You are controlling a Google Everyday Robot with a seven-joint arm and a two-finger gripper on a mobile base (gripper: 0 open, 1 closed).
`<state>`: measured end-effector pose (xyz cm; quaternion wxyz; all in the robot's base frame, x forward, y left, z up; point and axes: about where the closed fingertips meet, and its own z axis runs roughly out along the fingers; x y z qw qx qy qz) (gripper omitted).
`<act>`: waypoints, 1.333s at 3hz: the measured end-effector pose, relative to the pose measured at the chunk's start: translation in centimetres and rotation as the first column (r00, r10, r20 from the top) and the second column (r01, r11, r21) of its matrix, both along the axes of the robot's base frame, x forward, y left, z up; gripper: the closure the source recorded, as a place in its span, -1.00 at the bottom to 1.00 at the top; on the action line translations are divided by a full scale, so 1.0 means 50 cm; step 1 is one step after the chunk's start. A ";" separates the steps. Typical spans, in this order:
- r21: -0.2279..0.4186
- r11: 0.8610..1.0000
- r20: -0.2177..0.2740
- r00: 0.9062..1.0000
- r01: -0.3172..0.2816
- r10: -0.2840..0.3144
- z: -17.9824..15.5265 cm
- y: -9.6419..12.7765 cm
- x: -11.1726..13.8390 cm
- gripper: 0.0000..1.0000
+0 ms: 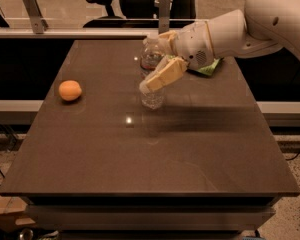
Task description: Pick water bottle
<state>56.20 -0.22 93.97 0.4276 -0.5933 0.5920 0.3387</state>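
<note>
The water bottle (151,96) is small, clear and ribbed, with a white cap, and stands upright on the dark table (140,154) at the back centre. My gripper (156,59) reaches in from the right and is starting to close around the bottle. One finger (164,75) crosses in front of its middle, and the other sits behind it near the cap. The bottle's base still rests on the table.
An orange (70,90) lies at the table's left side. A green packet (210,68) shows partly behind my wrist at the back right. A rail and office chairs stand beyond the table's far edge.
</note>
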 end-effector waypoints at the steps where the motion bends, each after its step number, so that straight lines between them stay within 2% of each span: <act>1: 0.013 1.000 0.004 1.000 0.008 -0.008 0.003 -0.006 0.009 -0.14; 2: 0.036 0.999 0.005 0.999 0.035 -0.036 0.013 -0.038 0.008 0.33; 3: -0.023 0.997 0.019 0.998 0.067 -0.067 0.035 -0.096 0.004 0.79; 4: -0.158 0.985 0.046 0.997 0.071 -0.064 0.064 -0.155 0.001 1.00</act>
